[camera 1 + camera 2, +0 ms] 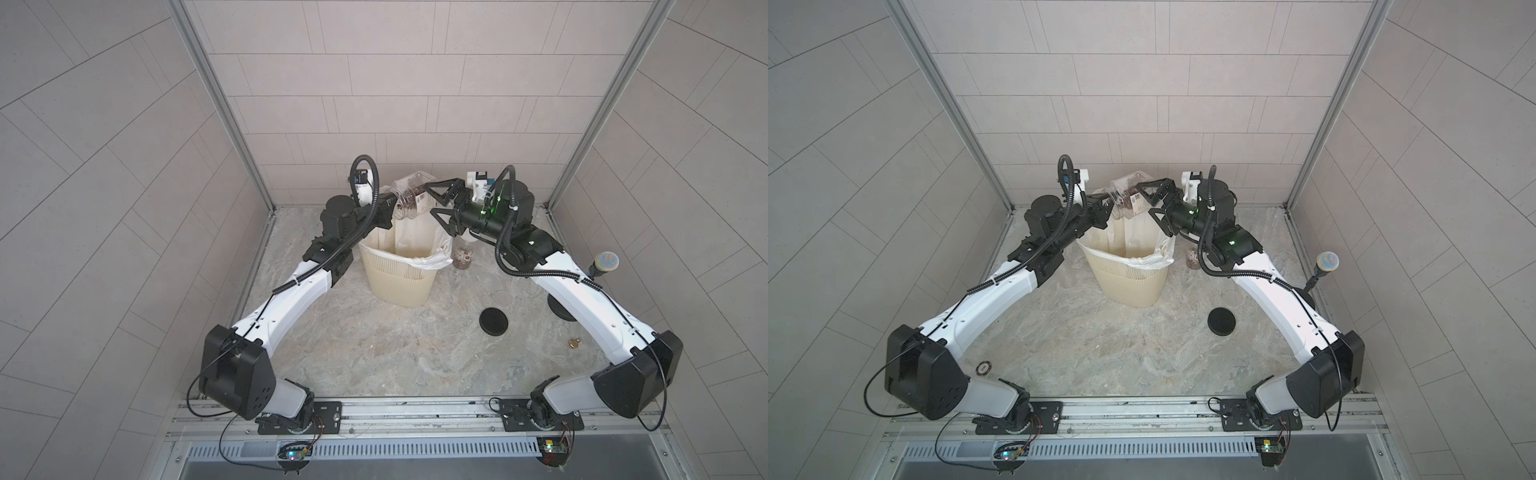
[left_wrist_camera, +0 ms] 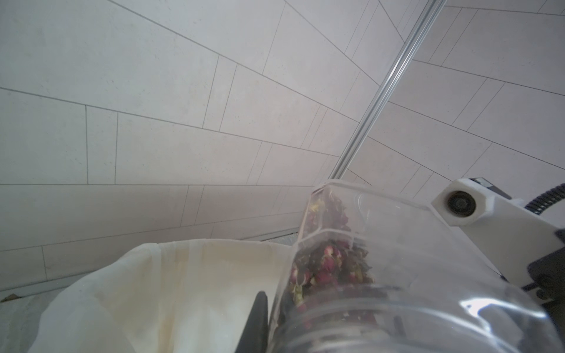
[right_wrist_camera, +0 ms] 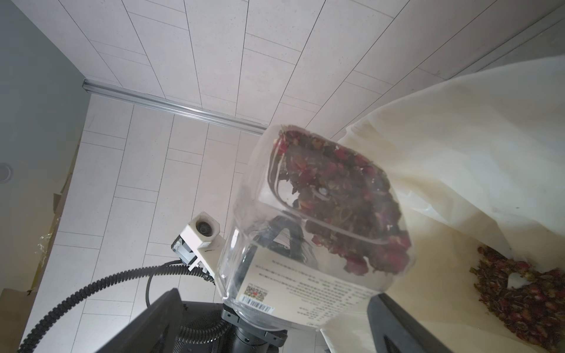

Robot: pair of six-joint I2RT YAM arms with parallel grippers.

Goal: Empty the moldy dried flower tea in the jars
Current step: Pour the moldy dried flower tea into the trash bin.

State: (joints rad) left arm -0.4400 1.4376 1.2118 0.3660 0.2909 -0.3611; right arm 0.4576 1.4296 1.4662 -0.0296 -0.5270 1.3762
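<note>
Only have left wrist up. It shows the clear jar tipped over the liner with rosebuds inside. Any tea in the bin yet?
Observer: Yes. The right wrist view shows a heap of dried flower tea lying on the liner inside the cream ribbed bin.
Operator: What's the right gripper doing?
Observer: In both top views the right gripper is open, its jaws on either side of the base end of the clear jar. Whether they touch the jar cannot be told.
</note>
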